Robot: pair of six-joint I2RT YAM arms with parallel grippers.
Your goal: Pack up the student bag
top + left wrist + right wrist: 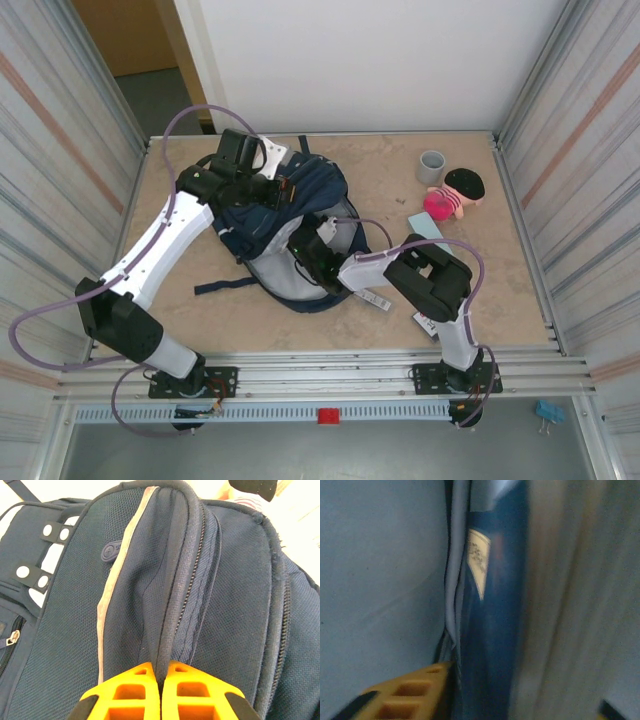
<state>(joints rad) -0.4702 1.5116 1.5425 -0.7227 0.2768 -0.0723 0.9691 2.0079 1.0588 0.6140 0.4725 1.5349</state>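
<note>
**Supervisor:** Position of the student bag?

**Operator:** I have the student bag [310, 190] lying on the counter [490, 290], left of centre. Its mouth gapes toward the arm bases, and pale lining shows inside.

**Supervisor:** Left side?

**Operator:** The left arm [160, 240] reaches to the far end of the bag. Through the left wrist camera I find the left jaws clenched on a raised ridge of navy fabric beside the zipper [192, 585]. The orange fingers [132, 690] meet with the cloth pinched between them. A reflective stripe [117, 570] runs up the panel just beside that ridge.

**Supervisor:** Right side?

**Operator:** The right arm [430, 280] bends across the counter, and the right jaws sit down in the bag's mouth. The right wrist picture is blurred. I make out one orange finger [405, 695] at lower left, with pale blue-grey fabric [375, 580] above it. Just beside it is a dark blue book [495, 630] with a pale label [479, 562]. I cannot tell whether those jaws are released or holding the book.

**Supervisor:** Loose items?

**Operator:** All lie right of the bag. A grey cup [431, 167] stands near the far edge, with a doll [455, 192], black-haired and pink-bodied, just beside it. A pale teal flat piece [425, 225] lies nearer to me than the doll. A small white strip [376, 298] lies just beside the bag's near-right edge.
</note>
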